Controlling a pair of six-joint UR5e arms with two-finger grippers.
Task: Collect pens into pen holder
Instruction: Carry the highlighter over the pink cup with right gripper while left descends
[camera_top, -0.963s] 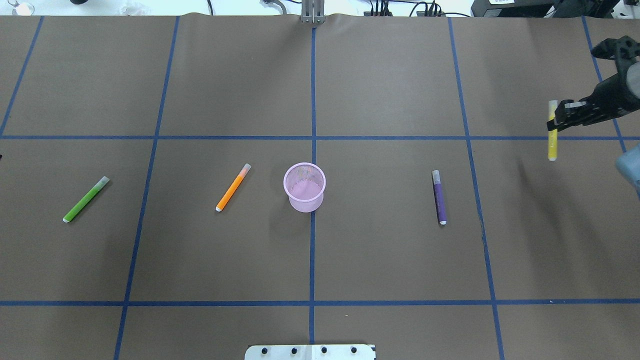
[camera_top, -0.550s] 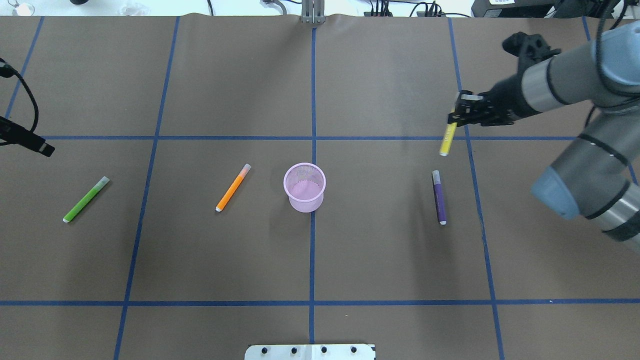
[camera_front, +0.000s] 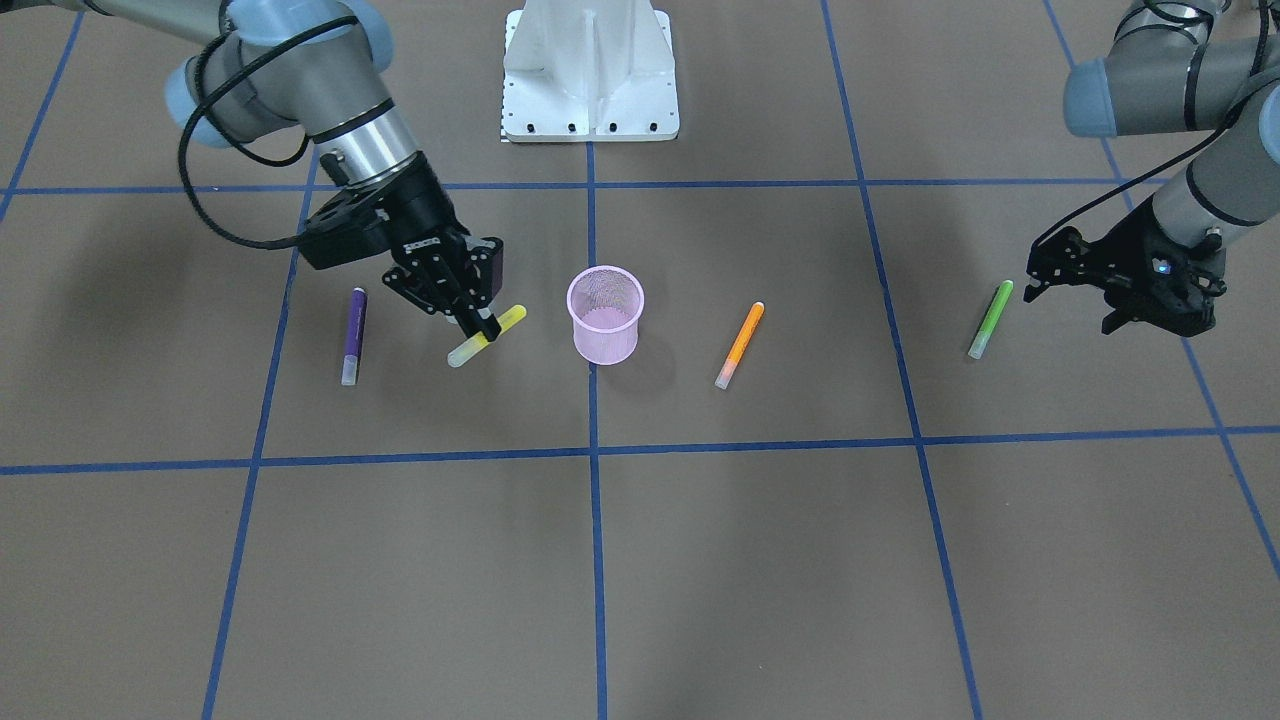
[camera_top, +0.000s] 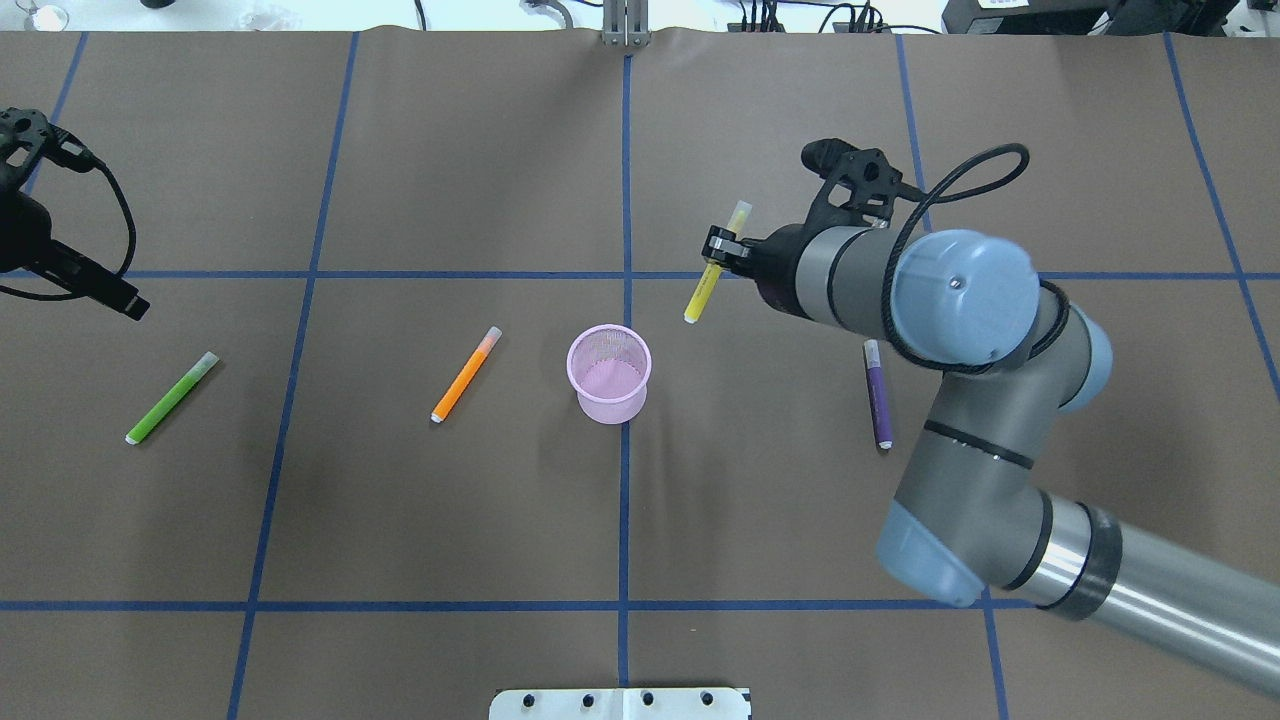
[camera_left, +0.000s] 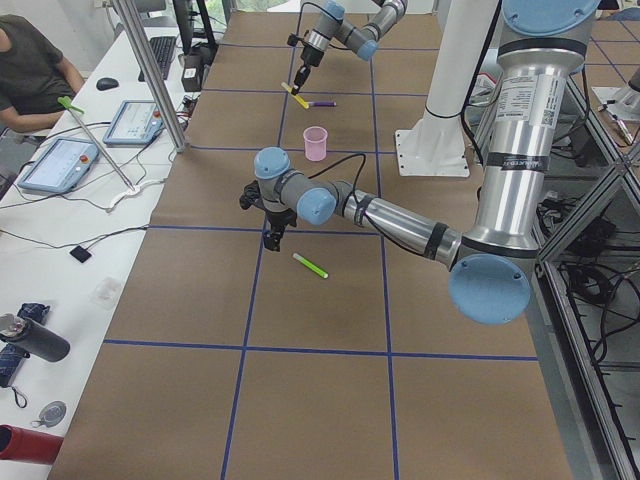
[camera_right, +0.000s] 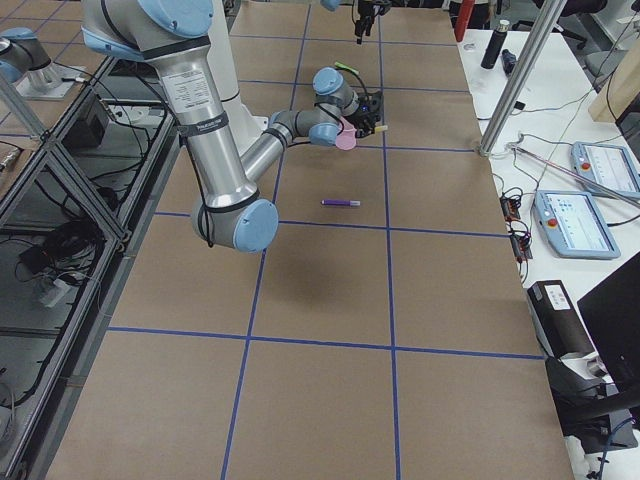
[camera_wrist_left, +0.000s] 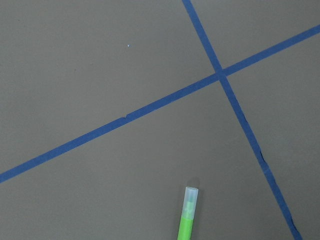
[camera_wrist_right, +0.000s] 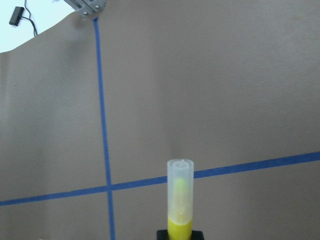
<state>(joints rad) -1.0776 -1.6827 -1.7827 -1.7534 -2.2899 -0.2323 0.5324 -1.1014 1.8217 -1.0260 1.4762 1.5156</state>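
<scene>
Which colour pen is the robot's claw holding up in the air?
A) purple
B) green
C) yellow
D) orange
C: the right claw is pinched shut on the yellow pen and holds it tilted above the tabletop, while the green pen, orange pen and purple pen lie flat with no claw on them.

The table (camera_top: 450, 150) is covered in brown paper (camera_top: 800, 520), marked into squares by blue tape (camera_top: 625, 480). A white desk (camera_left: 40, 230) runs alongside (two tablets (camera_left: 58, 163) and a dark bottle (camera_left: 30, 340) on it), beyond a metal post (camera_left: 150, 75).
</scene>
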